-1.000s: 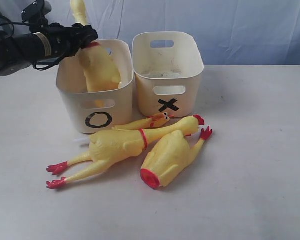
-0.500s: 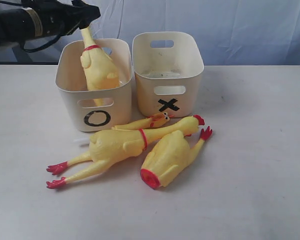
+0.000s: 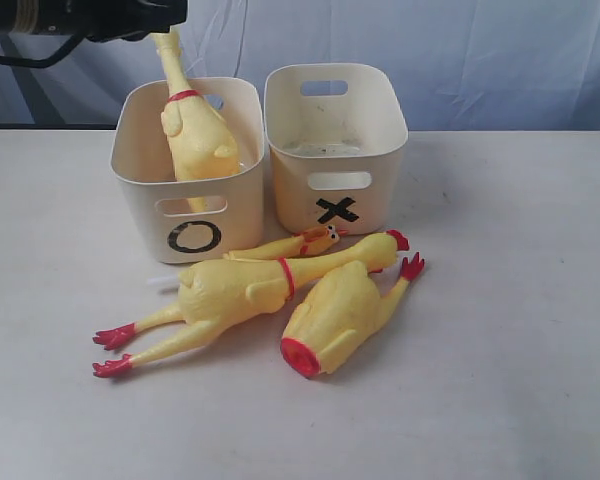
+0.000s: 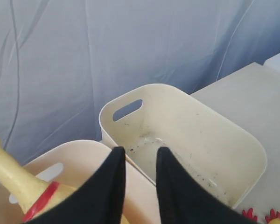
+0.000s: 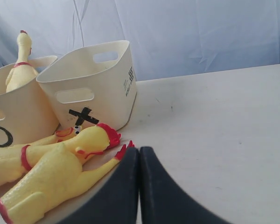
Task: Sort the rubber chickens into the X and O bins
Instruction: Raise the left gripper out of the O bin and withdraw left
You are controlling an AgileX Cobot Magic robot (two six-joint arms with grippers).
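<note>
One long yellow rubber chicken with a red neck band (image 3: 195, 135) stands neck-up inside the cream plastic tub marked O (image 3: 145, 205), while three lie on the counter (image 3: 500, 300) just in front of the tubs: a second long banded chicken (image 3: 230, 295), a headless stubby one (image 3: 335, 315) touching it, and a small thin one (image 3: 290, 245) near the cream tub marked X (image 3: 370, 205), which looks empty. Your left claw (image 4: 139, 156) hangs above the tubs, jaws slightly apart and gripping nothing, and your right claw (image 5: 139, 152) sits closed and empty, held still well above the counter. You look to be between picks, so next choose a counter chicken, spread a claw wide and come down across its body.
</note>
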